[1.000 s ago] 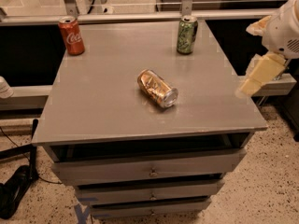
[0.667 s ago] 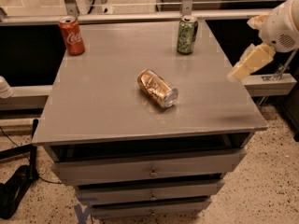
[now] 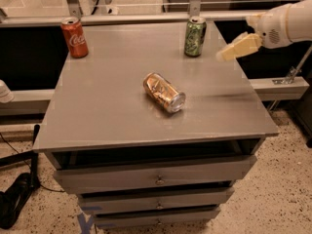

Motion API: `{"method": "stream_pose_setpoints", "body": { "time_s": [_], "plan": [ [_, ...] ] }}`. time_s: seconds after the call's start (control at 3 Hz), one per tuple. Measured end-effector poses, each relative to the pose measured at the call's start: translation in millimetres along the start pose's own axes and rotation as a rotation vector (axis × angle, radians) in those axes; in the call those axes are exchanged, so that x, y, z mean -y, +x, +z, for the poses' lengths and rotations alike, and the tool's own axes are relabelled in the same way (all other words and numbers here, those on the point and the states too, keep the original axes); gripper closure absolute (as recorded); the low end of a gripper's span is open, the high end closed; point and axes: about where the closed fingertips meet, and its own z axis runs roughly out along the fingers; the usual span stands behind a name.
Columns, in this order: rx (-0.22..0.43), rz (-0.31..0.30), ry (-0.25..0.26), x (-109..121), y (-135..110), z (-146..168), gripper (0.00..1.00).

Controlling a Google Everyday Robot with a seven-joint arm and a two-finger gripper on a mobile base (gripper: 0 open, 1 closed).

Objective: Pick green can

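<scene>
The green can (image 3: 195, 36), with pale mottled markings and a silver top, stands upright at the back right of the grey cabinet top (image 3: 112, 111). My gripper (image 3: 223, 55) reaches in from the right on a white arm. Its cream-coloured fingers point left and down. It hangs above the table's right edge, a short way to the right of the green can, and touches nothing.
A red Coca-Cola can (image 3: 74, 37) stands upright at the back left. A gold-orange can (image 3: 164, 92) lies on its side in the middle. A metal rail (image 3: 146, 17) runs behind the table. Drawers (image 3: 156, 177) sit below the front edge.
My gripper has moved back and to the left, from beside the table's right edge to a spot close to the green can. The cans have not moved.
</scene>
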Motion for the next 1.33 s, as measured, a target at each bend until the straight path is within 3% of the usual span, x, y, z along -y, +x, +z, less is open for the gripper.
{"method": "stream_pose_setpoints", "body": {
  "time_s": [0.33,0.67,1.0,1.33],
  "plan": [
    [0.145,0.079,-0.018,17.0,-6.2,41.9,0.00],
    [0.254,0.115,-0.044,25.2,-15.4,84.0,0.00],
    [0.309,0.125,-0.065,28.1,-27.0,118.7,0.00],
    [0.322,0.133,-0.085,28.3,-35.3,149.1,0.18]
  ]
}}
